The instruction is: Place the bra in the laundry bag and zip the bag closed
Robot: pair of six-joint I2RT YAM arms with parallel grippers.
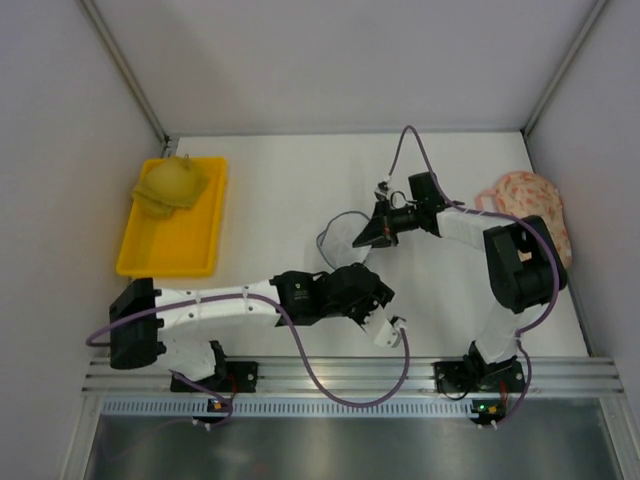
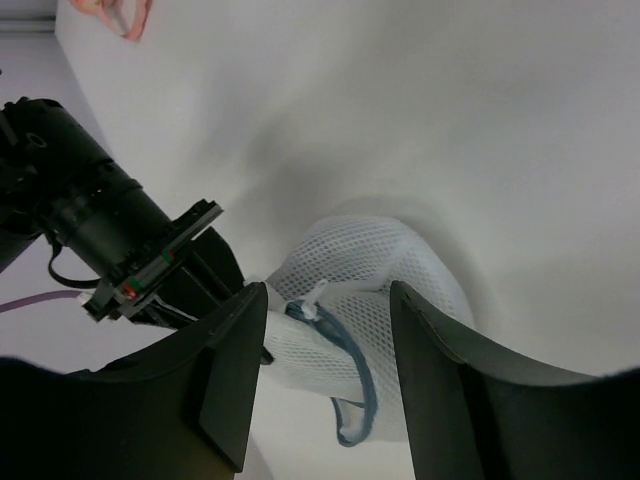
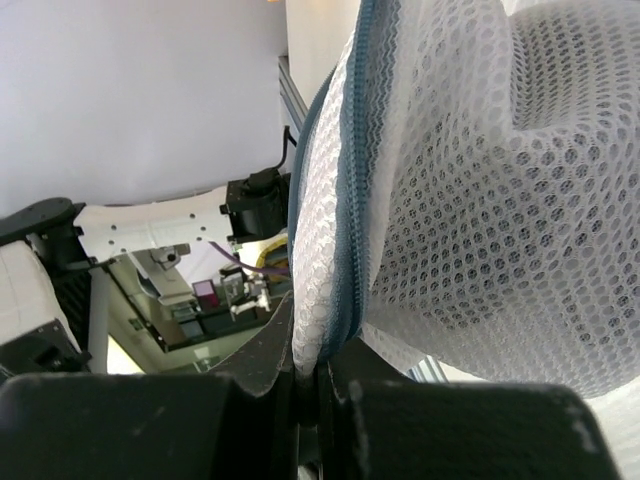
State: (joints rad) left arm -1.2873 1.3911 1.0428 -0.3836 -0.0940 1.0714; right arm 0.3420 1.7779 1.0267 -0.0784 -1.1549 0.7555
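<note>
Well, the see-through white mesh laundry bag (image 2: 360, 260) sits in the middle of the white table (image 1: 290, 180), between the two arms. The right gripper (image 3: 308, 372) is pinched tight on its blue-grey zipper rim (image 3: 345, 200). The left gripper (image 2: 328, 300) has its black fingers apart, and the bag and a small white pull tab (image 2: 316, 298) show between them. The bag looks light, soft and floppy (it would likely sag if let go), so the firmer rim or the tab seems the best place to grab. I count one bag, one yellow plastic tray (image 1: 185, 250), one mustard-yellow bra (image 1: 172, 183) in it, and one pink flowery bra (image 1: 525, 200). The black bra cannot be seen anywhere.
</note>
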